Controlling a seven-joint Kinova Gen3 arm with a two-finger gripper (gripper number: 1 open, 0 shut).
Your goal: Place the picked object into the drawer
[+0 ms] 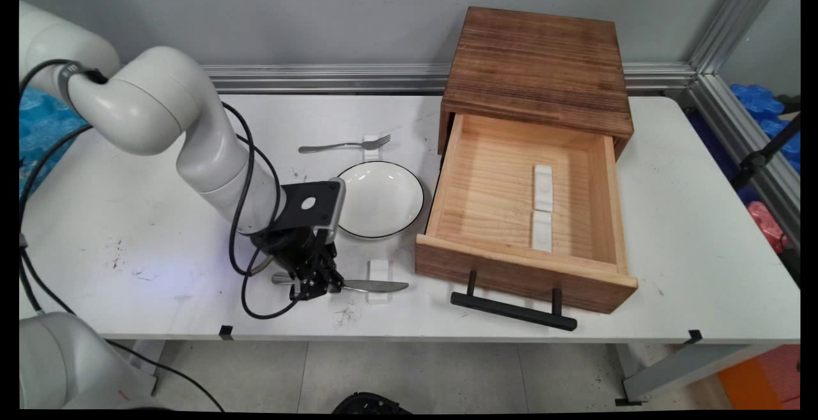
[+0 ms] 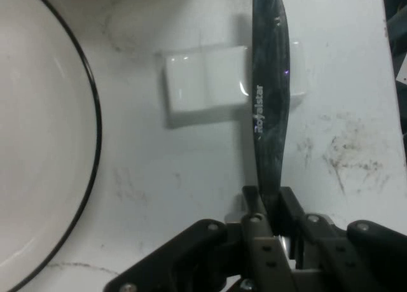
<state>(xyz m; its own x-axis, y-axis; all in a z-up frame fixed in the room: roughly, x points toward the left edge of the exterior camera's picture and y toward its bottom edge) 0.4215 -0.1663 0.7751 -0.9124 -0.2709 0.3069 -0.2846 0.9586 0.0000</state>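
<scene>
Down by the worktop's [image 1: 128, 215] front edge, left of middle: pincer [image 1: 317, 286] squeezed nearly shut on the knife [image 1: 374, 286], gripping at the neck between handle and blade. Blade pointing toward the right edge, crossing a small white rest [image 1: 378, 268]. Just behind, a black-rimmed plate [image 1: 382, 236]; further back, a fork [image 1: 339, 146] on its own rest. Off right, an open wooden drawer [image 1: 524, 276] with two more white rests [image 1: 543, 206] inside.

For a good hold, probably: keep the squeeze square on that thin steel, go straight up and level, avoid dragging the rest along.

Hard to make out: part of the handle tucked behind the pincer from above, blade tip cut off in the hand view, actual pad contact buried under the linkage. Can't tell if resting on the rest or hovering just over it.
</scene>
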